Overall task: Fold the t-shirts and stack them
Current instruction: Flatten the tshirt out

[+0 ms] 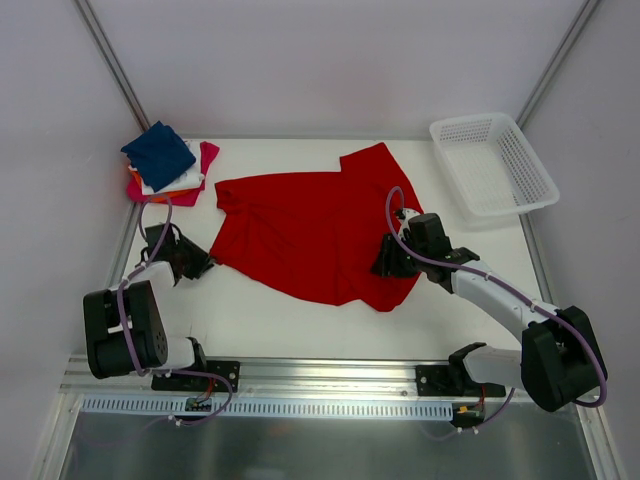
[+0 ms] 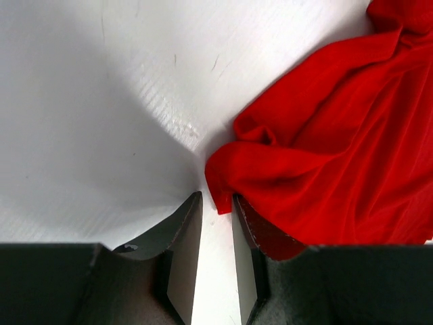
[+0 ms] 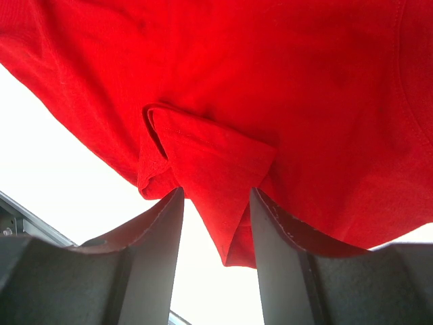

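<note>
Resting below right end effector (image 3: 216,194) is a red t-shirt (image 3: 270,81) fold.

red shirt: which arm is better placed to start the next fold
Left, probably. The right end effector hovers open above a flap of the red shirt, while the left end effector is at the shirt's corner with the cloth's tip in its gap.

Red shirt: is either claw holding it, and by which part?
Neither grips the red shirt yet. The right claw hovers above a folded edge flap, jaws apart; the left claw, slightly open, sits at a corner.
</note>
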You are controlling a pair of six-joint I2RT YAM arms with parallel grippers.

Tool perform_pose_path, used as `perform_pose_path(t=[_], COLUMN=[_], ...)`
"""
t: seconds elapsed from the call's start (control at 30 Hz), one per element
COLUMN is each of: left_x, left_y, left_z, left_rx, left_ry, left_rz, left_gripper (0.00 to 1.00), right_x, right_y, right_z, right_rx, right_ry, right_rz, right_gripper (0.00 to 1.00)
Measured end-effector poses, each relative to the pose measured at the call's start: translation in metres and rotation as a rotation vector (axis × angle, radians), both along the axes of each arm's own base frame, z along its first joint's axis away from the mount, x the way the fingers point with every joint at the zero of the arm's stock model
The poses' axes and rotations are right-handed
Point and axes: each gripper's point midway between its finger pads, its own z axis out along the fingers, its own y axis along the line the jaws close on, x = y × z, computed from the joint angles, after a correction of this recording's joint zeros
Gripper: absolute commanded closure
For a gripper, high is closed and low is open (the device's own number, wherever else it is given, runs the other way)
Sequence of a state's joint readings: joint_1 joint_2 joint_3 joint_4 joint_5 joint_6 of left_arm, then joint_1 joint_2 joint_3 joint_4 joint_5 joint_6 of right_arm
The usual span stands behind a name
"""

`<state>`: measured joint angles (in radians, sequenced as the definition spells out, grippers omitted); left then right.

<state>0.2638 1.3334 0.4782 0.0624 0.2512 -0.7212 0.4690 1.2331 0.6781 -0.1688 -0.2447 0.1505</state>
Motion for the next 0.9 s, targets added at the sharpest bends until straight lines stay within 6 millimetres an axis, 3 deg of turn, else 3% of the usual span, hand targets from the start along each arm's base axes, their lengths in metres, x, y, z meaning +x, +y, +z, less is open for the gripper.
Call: perform_pose_path(t=[0.17,0.3,0.53,0.63,0.77,0.9], left_x=[0.011,0.018,0.018,0.007,-0.027,-0.040], left_y=[0.002,0.004,0.003,0.001,-0.007,-0.011], left_z=[-0.001,-0.003,-0.004,-0.004,-0.001,0.024], left_rx=[-0.006,-0.009,-0.011,-0.011,-0.010,-0.001], left_ry=[0.011,0.022,0.026,0.029,0.049,0.006], left_rz=[-0.003,-0.006,-0.010,-0.010,-0.005,-0.004], left_gripper=[0.78,1.00,1.00,1.00,1.00,1.00], right_x=[0.000,0.000,0.001,0.001,0.001,0.001], right_y=[0.000,0.000,0.000,0.001,0.001,0.001], right_z=[0.000,0.001,0.007,0.007,0.008,0.008], right_rx=[0.001,0.004,0.014,0.014,0.015,0.015], right_ry=[0.001,-0.002,-0.020,-0.020,-0.021,-0.020], right_rz=[-0.002,-0.002,-0.004,-0.005,-0.005,-0.005], right_gripper=[0.53,0.53,0.53,0.53,0.53,0.53])
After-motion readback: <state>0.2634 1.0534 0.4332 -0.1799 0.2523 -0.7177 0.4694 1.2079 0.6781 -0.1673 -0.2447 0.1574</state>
